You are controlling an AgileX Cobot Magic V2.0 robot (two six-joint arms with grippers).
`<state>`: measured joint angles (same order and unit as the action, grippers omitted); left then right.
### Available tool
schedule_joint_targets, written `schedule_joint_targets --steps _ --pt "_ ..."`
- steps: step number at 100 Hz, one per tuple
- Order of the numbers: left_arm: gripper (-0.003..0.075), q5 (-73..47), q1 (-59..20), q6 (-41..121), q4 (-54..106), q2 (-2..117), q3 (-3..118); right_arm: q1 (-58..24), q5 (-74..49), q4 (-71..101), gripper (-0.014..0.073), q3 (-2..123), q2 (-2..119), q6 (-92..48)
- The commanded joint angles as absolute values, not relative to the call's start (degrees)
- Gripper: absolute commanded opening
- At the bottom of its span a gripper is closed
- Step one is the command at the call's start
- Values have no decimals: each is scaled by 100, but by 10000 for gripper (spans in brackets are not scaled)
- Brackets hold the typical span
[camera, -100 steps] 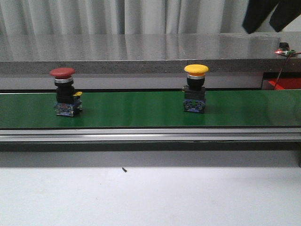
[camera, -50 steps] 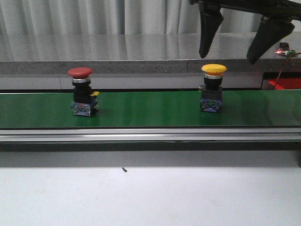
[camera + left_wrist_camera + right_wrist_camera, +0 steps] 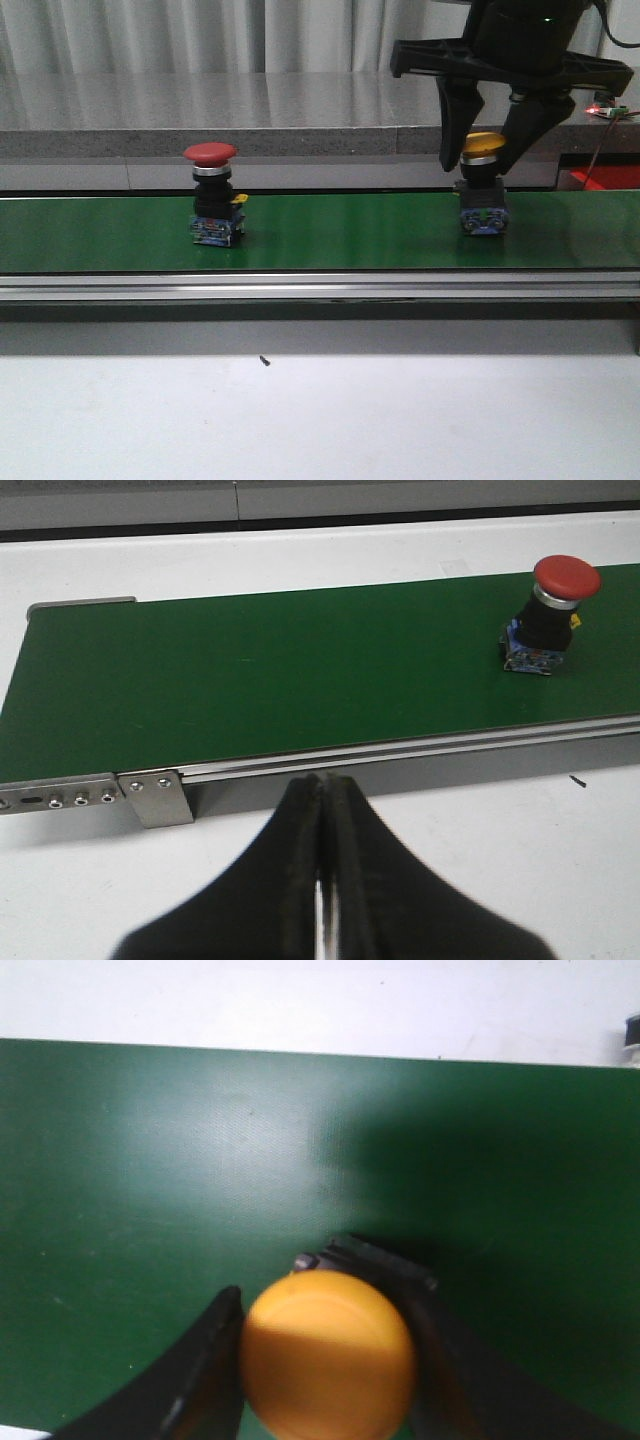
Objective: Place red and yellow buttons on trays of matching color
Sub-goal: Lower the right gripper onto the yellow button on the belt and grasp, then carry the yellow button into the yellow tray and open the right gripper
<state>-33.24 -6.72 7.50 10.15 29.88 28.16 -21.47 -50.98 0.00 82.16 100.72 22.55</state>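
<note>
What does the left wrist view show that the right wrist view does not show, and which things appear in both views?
Only the left wrist view shows the red mushroom-head push button standing upright on the belt, the belt's metal side rail, the white table and the shut left gripper. Only the right wrist view shows the yellow mushroom-head push button from above, between the open right gripper's fingers. Both views show the green conveyor belt.

Green conveyor belt (image 3: 340, 232) runs across, silver rail along near edge. Red button (image 3: 212, 195) upright on belt, well apart from right jaws. Yellow button (image 3: 482, 186) upright on belt, between right jaws. White table (image 3: 320, 415) in front, small dark speck (image 3: 264, 360) on it.
</note>
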Motion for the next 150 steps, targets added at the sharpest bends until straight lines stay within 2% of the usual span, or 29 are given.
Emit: schedule_joint_targets --steps 1,7,34,65,111,131,150 --pt "-20 -2889 -670 752 1107 3004 2978 -2132 -4874 -77 167 8408 9801 2260" --pt "-20 -2889 -670 752 1107 3004 2978 -2132 -4853 -88 141 8408 9766 2260" --pt "-20 -2889 -670 752 1107 3004 2978 -1976 -4995 -508 141 8401 9185 2260" --pt "-20 -2889 -670 752 1107 3004 2978 -1154 -5556 -894 141 8090 8235 2260" --pt "-20 -2889 -670 752 1107 3004 2978 846 -5613 -868 141 6691 6926 2260" --pt "-20 -2889 -670 752 1107 3004 2978 1881 -5585 -824 141 6351 6791 2187" --pt "-20 -2889 -670 752 1107 3004 2978 2389 -5234 -698 141 5991 6802 2160"
